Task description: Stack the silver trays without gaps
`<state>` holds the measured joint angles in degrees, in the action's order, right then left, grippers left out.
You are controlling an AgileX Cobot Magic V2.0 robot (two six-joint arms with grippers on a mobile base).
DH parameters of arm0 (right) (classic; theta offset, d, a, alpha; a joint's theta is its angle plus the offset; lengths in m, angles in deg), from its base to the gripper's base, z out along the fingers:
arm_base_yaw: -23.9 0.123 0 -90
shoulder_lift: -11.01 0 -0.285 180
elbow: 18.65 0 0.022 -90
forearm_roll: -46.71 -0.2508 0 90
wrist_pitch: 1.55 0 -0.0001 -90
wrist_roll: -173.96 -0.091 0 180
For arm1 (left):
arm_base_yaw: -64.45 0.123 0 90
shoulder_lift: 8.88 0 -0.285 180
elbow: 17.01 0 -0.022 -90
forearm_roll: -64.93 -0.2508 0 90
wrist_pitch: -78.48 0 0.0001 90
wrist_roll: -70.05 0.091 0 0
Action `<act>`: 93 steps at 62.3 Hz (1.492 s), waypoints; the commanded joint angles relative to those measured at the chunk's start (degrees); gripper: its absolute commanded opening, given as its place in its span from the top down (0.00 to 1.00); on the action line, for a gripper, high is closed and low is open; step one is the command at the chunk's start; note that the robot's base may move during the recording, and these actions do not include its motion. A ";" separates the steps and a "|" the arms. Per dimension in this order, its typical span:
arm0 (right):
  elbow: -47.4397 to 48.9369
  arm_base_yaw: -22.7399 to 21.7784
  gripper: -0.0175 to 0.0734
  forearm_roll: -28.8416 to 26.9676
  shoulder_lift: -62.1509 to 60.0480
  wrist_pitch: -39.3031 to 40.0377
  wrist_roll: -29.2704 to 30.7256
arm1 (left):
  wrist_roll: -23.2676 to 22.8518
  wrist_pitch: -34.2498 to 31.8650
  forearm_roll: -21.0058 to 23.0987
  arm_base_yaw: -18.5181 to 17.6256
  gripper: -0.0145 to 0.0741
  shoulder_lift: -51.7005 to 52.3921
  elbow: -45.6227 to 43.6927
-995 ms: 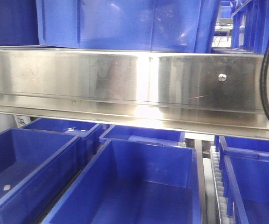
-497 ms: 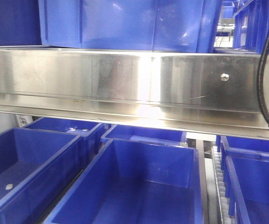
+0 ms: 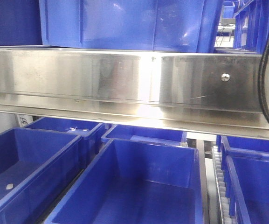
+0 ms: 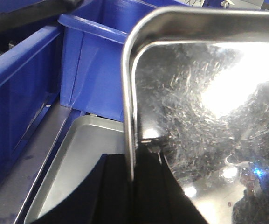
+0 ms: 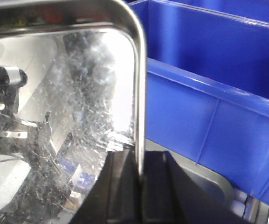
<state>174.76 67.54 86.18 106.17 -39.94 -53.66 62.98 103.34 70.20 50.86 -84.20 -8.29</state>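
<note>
The steel rail (image 3: 125,84) and blue bins (image 3: 139,186) are being viewed level by the front camera. The tray (image 4: 209,93) is being filmed closely from just behind the left pincer (image 4: 133,168) and the right pincer (image 5: 140,172), and is being shared by both wrist views.

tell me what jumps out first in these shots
A mirror-shiny tray fills both wrist views, its rim pinched by the left gripper and the right gripper. A second tray lies below it. In the front view, a steel rail crosses over blue bins.
</note>
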 commanded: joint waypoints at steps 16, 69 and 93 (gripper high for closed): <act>0.15 1.44 0.89 -0.71 0.56 10.98 0.10 | 0.56 -7.77 3.23 -1.41 0.86 0.28 -0.83; -0.07 1.35 0.89 -2.65 8.98 -0.68 0.10 | 0.66 -11.64 -1.23 -1.41 0.86 -22.56 -10.19; -0.07 -0.44 0.89 -2.78 13.53 -1.08 0.10 | 0.96 -5.94 -7.09 -1.41 0.85 -24.88 -10.75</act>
<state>174.76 66.35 83.96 119.00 -48.81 -55.63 64.72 98.64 61.38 50.76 -109.41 -18.07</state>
